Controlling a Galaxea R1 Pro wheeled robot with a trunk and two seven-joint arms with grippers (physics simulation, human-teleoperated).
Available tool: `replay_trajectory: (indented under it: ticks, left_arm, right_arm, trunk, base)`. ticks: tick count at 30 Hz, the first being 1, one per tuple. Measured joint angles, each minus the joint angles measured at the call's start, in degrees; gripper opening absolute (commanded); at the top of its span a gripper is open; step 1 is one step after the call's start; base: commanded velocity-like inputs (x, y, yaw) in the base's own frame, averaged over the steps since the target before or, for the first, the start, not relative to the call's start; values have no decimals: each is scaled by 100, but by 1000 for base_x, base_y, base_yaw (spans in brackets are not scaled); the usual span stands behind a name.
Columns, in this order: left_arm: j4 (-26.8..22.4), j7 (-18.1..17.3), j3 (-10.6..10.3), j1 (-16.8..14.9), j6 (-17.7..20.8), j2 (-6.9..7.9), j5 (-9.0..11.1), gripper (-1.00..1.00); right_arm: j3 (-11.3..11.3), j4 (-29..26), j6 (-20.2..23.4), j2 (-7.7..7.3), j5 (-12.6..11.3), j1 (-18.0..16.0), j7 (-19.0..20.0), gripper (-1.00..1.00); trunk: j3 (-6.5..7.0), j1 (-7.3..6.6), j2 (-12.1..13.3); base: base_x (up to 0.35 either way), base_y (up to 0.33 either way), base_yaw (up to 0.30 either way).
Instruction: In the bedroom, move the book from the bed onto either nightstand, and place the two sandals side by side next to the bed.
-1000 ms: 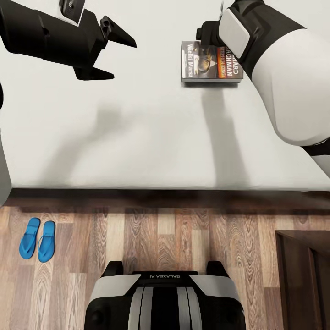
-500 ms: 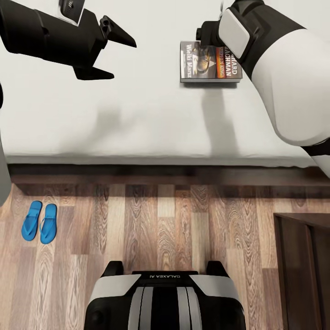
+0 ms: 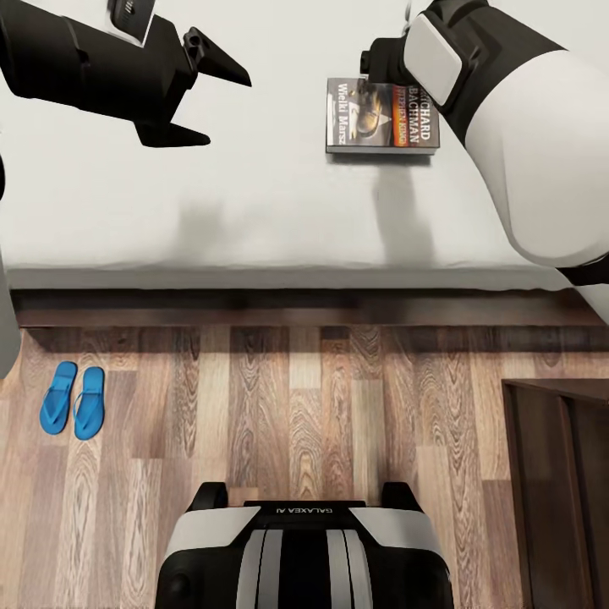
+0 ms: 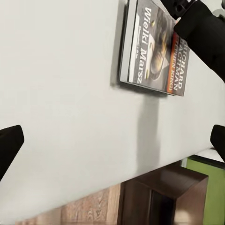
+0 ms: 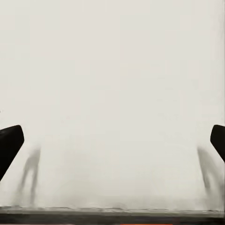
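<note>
The book (image 3: 382, 127) lies flat on the pale mattress of the bed (image 3: 254, 220), cover up, near the right side of the head view. The black wrist of my right arm (image 3: 385, 59) hangs over its far edge. In the right wrist view my right gripper (image 5: 112, 140) is open, facing bare mattress with nothing between its fingertips. My left gripper (image 3: 230, 112) hovers open above the mattress, well left of the book (image 4: 154, 51). The two sandals (image 3: 72, 410), bright blue, lie side by side on the floor at the left, a little away from the bed frame.
A dark brown nightstand (image 3: 558, 491) stands at the lower right on the wood-plank floor, and shows beyond the mattress edge as the nightstand (image 4: 164, 197) in the left wrist view. My base (image 3: 304, 550) sits at the bottom centre, with open floor between it and the bed.
The whole head view has shifted: the bed's edge and sandals sit higher in the picture and more floor shows. Both arms hold the same pose, grippers still open.
</note>
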Motion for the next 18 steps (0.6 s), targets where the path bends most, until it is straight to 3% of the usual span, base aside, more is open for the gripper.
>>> replay_trajectory:
  ticks: [8,18]
  left_arm:
    - [0,-1,0,0,-1,-6,-5,100]
    - [0,-1,30,-25,-9,-5,2,100]
  right_arm:
    - [-1,0,0,0,-1,0,0,100]
    - [2,-2,0,0,4,-1,0,100]
  trunk:
    - [0,0,0]
    - [0,1,0]
  base:
    - [-35,0,0]
    - [-223,0,0]
